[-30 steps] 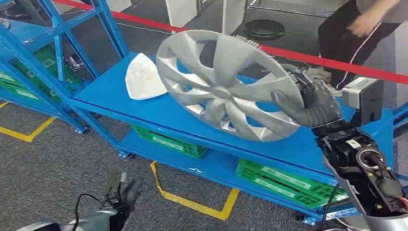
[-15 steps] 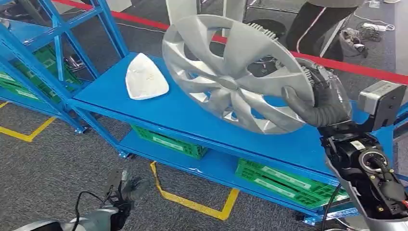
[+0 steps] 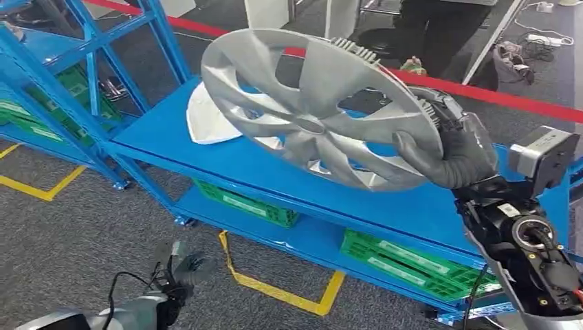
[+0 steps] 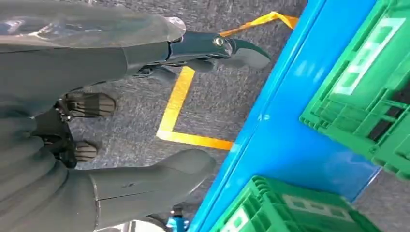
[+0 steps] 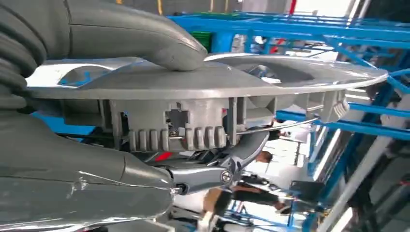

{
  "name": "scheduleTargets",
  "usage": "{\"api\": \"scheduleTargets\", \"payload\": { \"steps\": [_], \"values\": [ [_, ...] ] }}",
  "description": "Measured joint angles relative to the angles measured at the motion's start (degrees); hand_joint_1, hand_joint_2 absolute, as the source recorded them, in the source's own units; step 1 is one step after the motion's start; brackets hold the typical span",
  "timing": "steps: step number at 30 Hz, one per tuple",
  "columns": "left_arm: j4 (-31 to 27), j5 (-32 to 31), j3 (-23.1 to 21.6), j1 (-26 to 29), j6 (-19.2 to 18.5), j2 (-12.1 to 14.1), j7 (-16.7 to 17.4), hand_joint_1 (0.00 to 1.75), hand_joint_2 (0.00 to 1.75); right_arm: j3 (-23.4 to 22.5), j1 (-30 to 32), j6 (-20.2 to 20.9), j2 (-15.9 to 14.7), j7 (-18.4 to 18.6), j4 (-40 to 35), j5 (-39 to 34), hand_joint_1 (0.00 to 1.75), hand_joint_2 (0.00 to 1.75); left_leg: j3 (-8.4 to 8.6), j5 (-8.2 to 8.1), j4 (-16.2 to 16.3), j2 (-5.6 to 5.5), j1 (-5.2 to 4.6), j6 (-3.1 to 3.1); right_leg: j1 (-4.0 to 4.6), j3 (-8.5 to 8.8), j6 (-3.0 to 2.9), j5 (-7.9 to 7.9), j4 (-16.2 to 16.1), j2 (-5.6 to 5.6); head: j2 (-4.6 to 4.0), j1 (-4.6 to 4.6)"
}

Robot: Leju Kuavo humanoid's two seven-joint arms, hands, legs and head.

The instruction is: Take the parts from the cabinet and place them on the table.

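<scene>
At seven o'clock the left hand [image 3: 180, 269] hangs low over grey carpet, fingers apart, holding nothing. At three o'clock the right hand [image 3: 454, 155] pinches the rim of the silver spoked plastic wheel cover [image 3: 313, 110], carried tilted above the blue metal shelf [image 3: 234, 161]. Beyond lies a white triangular part [image 3: 203, 120]. Carrying step; next, likely turning toward the table.

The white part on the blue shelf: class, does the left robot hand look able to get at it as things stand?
Probably not right away. The left robot hand hangs low by the floor, holding nothing, well below the shelf. The hubcap in the right robot hand also overlaps the white part in the head view.
</scene>
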Motion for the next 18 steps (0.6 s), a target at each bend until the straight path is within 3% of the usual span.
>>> {"api": "scheduleTargets", "payload": {
  "steps": [1,2,3,4,5,6,7,9,11,12,13,15,16,17,18],
  "values": [
    [0.00,0.00,0.00,0.02,-0.15,0.00,0.04,0.00,1.75,0.09,0.27,0.15,0.00,-0.09,0.00,0.63,1.75,1.75,0.00,-0.06,0.04,-0.37,0.01,-0.09,-0.06,-2.03,0.07,-0.24,2.98,-0.01,0.00,0.02],
    [0.00,0.00,0.00,0.08,-0.43,0.00,0.20,0.00,1.75,0.22,0.60,0.31,-0.02,-0.11,0.02,1.07,1.75,1.75,0.06,-0.19,0.13,-1.00,0.11,-0.30,-0.21,-2.46,0.16,1.10,2.63,-0.02,0.00,0.02],
    [0.00,0.00,0.00,0.09,-0.50,0.00,0.20,0.00,1.75,0.42,0.86,0.46,-0.02,-0.11,0.02,1.42,1.75,1.75,0.09,-0.36,0.36,-1.55,0.29,-0.59,-0.40,-1.58,0.21,3.59,-0.37,-0.01,0.00,0.00],
    [0.00,0.02,0.00,0.07,-0.55,-0.02,0.20,0.00,1.75,0.50,0.99,0.55,-0.02,-0.13,0.02,1.64,1.75,1.75,0.10,-0.67,0.87,-2.19,0.53,-1.06,-0.69,0.53,0.37,6.91,-5.55,0.13,0.00,0.02],
    [0.00,0.07,0.00,0.05,-0.61,-0.04,0.20,0.00,1.75,0.52,0.97,0.61,-0.02,-0.15,0.04,1.79,1.75,1.75,0.07,-1.15,1.60,-2.83,0.81,-1.74,-1.19,2.90,0.73,10.07,-11.34,1.04,0.00,0.02],
    [0.02,0.20,0.00,0.07,-0.61,0.13,0.20,0.00,1.75,0.55,1.02,0.74,-0.04,-0.24,0.13,1.92,1.75,1.75,-0.32,-1.51,1.97,-3.28,0.79,-2.40,-1.32,3.79,1.21,8.47,-12.67,3.49,0.00,0.08],
    [0.02,0.24,0.00,-0.16,-0.61,0.24,0.28,0.00,1.75,0.66,0.94,0.83,-0.02,-0.41,0.05,1.94,1.75,1.75,-0.99,-1.61,3.15,-3.69,0.72,-2.84,-1.28,4.48,0.64,8.42,-13.43,3.97,0.00,0.46],
    [0.02,0.26,0.00,-0.06,-0.61,0.28,0.20,0.00,1.75,0.72,1.23,0.85,-0.04,-0.50,0.07,2.01,1.75,1.75,-1.67,-1.07,2.83,-4.42,1.09,-3.55,-0.54,3.75,-0.46,8.26,-12.30,3.16,0.00,0.11],
    [0.02,0.26,0.00,0.16,-0.61,0.26,0.22,0.00,1.75,0.92,1.33,0.98,-0.02,-0.48,0.07,2.12,1.75,1.75,-1.94,-1.28,2.91,-4.85,1.38,-4.05,-0.72,3.87,-1.51,8.28,-12.50,2.18,0.00,0.02],
    [0.02,0.26,0.00,0.16,-0.61,0.28,0.20,0.00,1.75,0.92,1.28,0.98,-0.02,-0.48,0.07,2.12,1.75,1.75,-2.70,-2.21,4.73,-2.32,1.11,-3.88,-0.50,3.99,-1.88,8.40,-12.52,1.65,0.00,-0.35],
    [0.02,0.26,0.00,0.04,-0.61,0.28,0.20,0.00,1.75,0.90,1.14,0.98,-0.02,-0.57,0.07,2.12,1.75,1.75,-4.78,-4.11,8.86,-0.62,0.94,-3.71,-0.25,3.96,-2.16,8.37,-12.53,1.15,0.00,-0.89],
    [0.02,0.24,0.00,0.00,-0.59,0.28,0.20,0.00,1.75,0.90,1.16,1.03,-0.02,-0.59,0.07,2.29,1.75,1.75,-10.15,-7.96,19.05,0.12,0.53,-3.41,0.42,3.94,-2.65,8.22,-12.53,-0.06,0.00,-1.42],
    [0.02,0.24,0.00,0.04,-0.59,0.26,0.22,0.00,1.75,0.92,1.22,1.20,-0.02,-0.59,0.13,2.62,1.75,1.75,-12.42,-8.88,22.91,0.11,0.35,-3.11,0.80,3.94,-2.90,8.12,-12.53,-0.67,0.00,-1.62],
    [0.02,0.24,0.00,0.12,-0.50,0.26,0.22,0.00,1.75,0.92,1.29,1.49,-0.02,-0.59,0.24,2.77,1.75,1.75,-13.18,-8.26,23.62,0.11,0.06,-2.68,1.13,4.02,-3.07,8.01,-12.53,-1.26,0.00,-1.75],
    [0.02,0.24,0.00,0.14,-0.46,0.26,0.22,0.00,1.75,0.94,1.36,1.88,-0.02,-0.59,0.37,3.10,1.75,1.75,-12.26,-6.35,21.23,0.12,-0.33,-2.14,1.40,4.14,-3.26,7.89,-12.53,-1.83,0.00,-1.77]
  ]
}}
